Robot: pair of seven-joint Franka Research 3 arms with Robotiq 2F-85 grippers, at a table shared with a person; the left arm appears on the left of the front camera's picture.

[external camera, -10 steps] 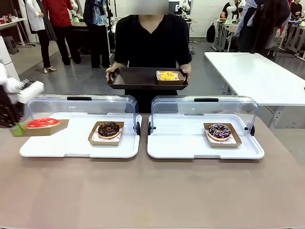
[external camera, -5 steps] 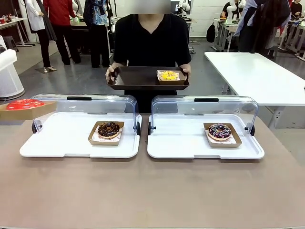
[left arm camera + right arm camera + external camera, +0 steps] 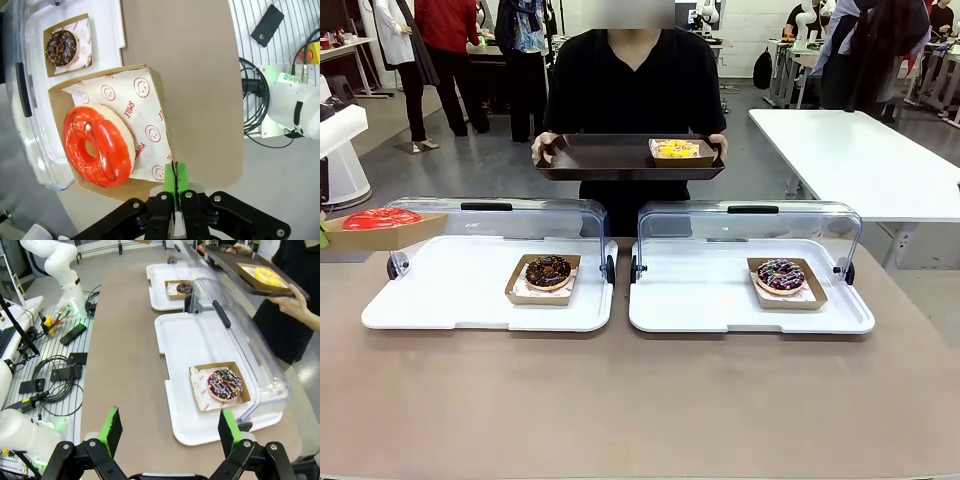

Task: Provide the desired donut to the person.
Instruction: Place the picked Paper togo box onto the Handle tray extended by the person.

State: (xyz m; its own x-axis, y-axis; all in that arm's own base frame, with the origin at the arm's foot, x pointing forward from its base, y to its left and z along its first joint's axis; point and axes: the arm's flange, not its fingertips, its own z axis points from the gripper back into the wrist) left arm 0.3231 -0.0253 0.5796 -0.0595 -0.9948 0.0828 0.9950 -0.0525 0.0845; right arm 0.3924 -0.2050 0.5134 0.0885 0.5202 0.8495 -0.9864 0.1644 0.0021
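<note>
Red donut (image 3: 97, 145) sits in a cardboard box (image 3: 145, 107) up in the air, left of the left white tray (image 3: 470, 300). The left gripper (image 3: 175, 186) pinches the box's edge, jaws tight on it. The right gripper (image 3: 167, 427) has its jaws wide apart, holding nothing. Behind the trays, the person (image 3: 635, 80) holds a brown tray (image 3: 610, 160).

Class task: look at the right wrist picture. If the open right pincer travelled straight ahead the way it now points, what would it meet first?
Probably the brown table. The right pincer hangs open above it, angled downward, nothing between. The white tray holding the sprinkled donut lies just beside that line; depth is uncertain.
</note>
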